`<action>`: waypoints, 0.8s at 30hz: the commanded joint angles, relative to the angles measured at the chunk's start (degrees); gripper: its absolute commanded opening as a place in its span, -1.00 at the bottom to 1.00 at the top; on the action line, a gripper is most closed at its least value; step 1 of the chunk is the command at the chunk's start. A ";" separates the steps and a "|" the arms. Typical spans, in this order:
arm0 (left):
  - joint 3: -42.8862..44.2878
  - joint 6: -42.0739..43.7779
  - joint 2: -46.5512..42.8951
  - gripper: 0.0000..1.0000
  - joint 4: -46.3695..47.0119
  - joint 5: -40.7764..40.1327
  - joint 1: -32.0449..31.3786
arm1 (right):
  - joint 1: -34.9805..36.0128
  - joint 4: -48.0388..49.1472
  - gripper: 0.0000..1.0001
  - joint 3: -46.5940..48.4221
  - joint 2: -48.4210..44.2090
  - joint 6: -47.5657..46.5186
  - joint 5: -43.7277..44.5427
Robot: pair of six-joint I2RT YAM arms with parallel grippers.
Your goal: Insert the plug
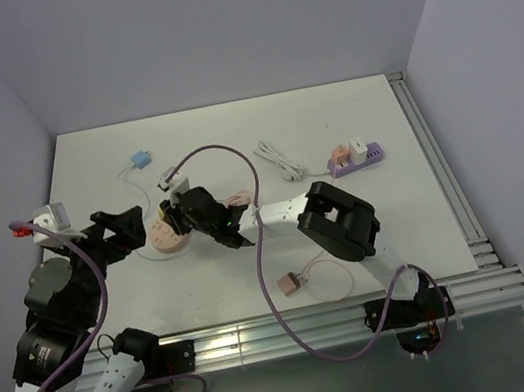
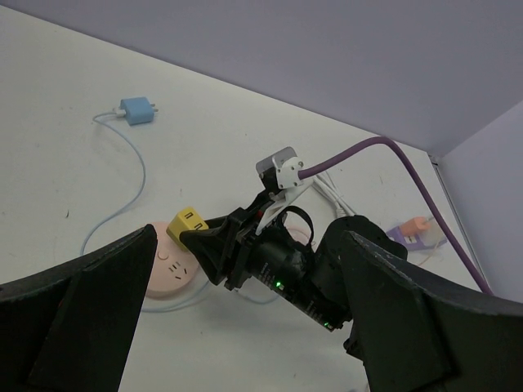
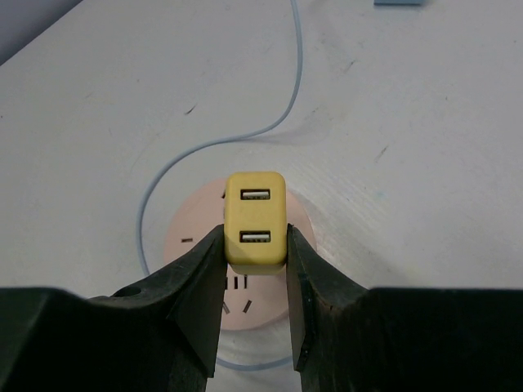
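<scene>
My right gripper (image 3: 255,245) is shut on a yellow two-port USB charger plug (image 3: 255,219) and holds it just above a round pink socket (image 3: 196,245), whose slots show below the plug. From the top view the right gripper (image 1: 180,216) reaches left over the pink socket (image 1: 164,240). My left gripper (image 2: 245,318) is wide open and empty, close to the left of the socket (image 2: 170,271), and looks at the yellow plug (image 2: 186,222) in the right gripper's fingers (image 2: 214,242). Whether the plug's prongs touch the socket is hidden.
A blue plug (image 1: 141,160) on a pale blue cable lies behind the socket. A white cable (image 1: 281,162) and a purple power strip (image 1: 358,158) with two plugs in it lie to the right. A pink plug (image 1: 289,284) with its cable lies near the front edge.
</scene>
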 commanded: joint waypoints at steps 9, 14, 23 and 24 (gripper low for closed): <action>0.23 0.82 -0.91 0.99 1.70 0.26 0.05 | -1.28 0.27 -1.00 2.94 2.25 1.54 -0.61; -0.30 0.47 -0.83 0.99 1.88 0.44 0.06 | -1.54 0.18 -1.00 2.32 2.34 1.54 -0.35; -0.56 0.21 -0.74 0.99 2.23 0.70 0.05 | -2.42 0.45 -1.00 0.39 1.46 1.98 -0.88; -0.48 0.12 -0.74 0.99 2.14 0.79 0.05 | -2.51 0.45 -1.00 0.21 1.37 1.98 -0.79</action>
